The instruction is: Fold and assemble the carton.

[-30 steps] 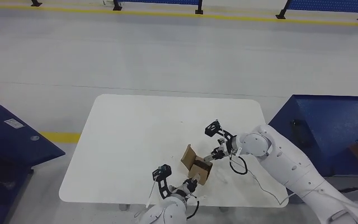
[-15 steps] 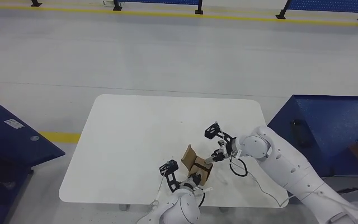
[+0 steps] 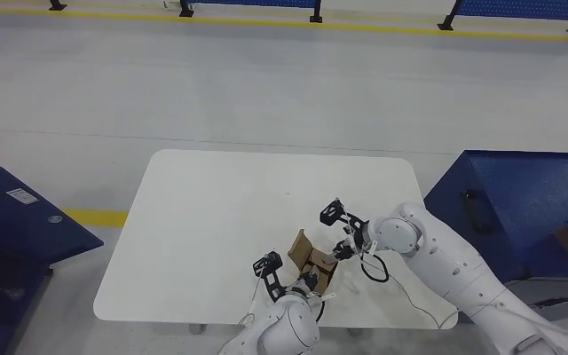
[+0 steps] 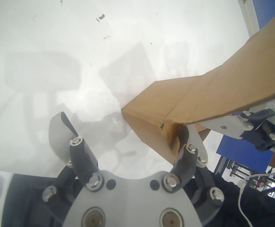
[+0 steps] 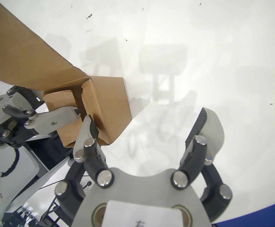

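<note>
A small brown carton (image 3: 311, 259) lies near the front edge of the white table (image 3: 213, 213), with one flap (image 3: 297, 243) standing up at its far left. My left gripper (image 3: 306, 280) is at the carton's near end and is open. One of its fingers (image 4: 189, 137) touches the carton (image 4: 193, 101) at a torn corner; the other hangs over bare table. My right gripper (image 3: 343, 248) is at the carton's right end, also open. One right finger (image 5: 88, 126) presses on the carton (image 5: 103, 107) beside the left gripper's finger (image 5: 53, 120).
A blue bin (image 3: 501, 204) stands just off the table's right side and another blue object (image 3: 35, 231) off its left. The carton sits close to the table's front edge (image 3: 177, 318). Small dark specks (image 4: 101, 17) dot the tabletop.
The left arm has come in from the front left up to the carton's near end. The right gripper has shifted slightly left, closer against the carton.
</note>
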Controlling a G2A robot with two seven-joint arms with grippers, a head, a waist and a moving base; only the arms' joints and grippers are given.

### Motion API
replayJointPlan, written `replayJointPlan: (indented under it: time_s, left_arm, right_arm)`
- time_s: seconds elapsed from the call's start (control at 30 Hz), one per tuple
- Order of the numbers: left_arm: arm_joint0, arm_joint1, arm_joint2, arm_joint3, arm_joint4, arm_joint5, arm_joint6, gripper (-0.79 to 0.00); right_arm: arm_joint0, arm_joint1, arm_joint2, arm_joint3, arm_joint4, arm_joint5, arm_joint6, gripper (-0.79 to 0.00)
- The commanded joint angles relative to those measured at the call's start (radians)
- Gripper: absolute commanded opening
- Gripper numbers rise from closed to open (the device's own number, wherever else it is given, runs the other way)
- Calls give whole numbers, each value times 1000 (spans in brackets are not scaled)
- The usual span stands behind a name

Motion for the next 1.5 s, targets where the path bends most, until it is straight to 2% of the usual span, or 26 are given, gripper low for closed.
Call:
replayJointPlan:
  time_s: [0.0,0.17,0.27,0.47,0.57,0.67,0.8,0.87,0.93,1.07,1.2,1.47]
  left_arm:
    - [3,-4,-3,0,9,0,3,0]
    - [23,-14,-15,-34,21,0,14,0]
    - [51,-12,-35,-100,37,-23,39,0]
    - [190,14,-133,-308,89,-153,134,0]
    - [243,28,-210,-367,111,-214,169,0]
    - [238,32,-262,-349,141,-218,179,0]
    - [169,25,-293,-241,123,-154,118,0]
    - [129,21,-288,-179,116,-119,69,0]
    - [96,18,-270,-127,128,-93,24,0]
    - [72,15,-248,-96,131,-91,-50,0]
    - [98,20,-235,-131,159,-104,-87,0]
    - [156,36,-219,-185,222,-154,-164,0]
  right_arm:
    - [0,-1,4,3,1,-3,0,0]
    - [-4,-1,20,3,-8,-11,-12,0]
    - [-10,1,36,-3,-17,-16,-33,0]
    - [-41,26,118,-36,7,-70,-86,0]
    - [-73,54,194,-61,58,-138,-66,0]
    - [-122,90,280,-100,95,-194,-15,0]
    - [-196,135,375,-159,121,-277,95,0]
    - [-232,153,403,-190,85,-281,145,0]
    - [-262,162,416,-215,32,-240,156,0]
    - [-296,160,384,-262,-73,-163,146,0]
    - [-292,145,335,-274,-148,-90,104,0]
    - [-240,107,247,-243,-187,-40,59,0]
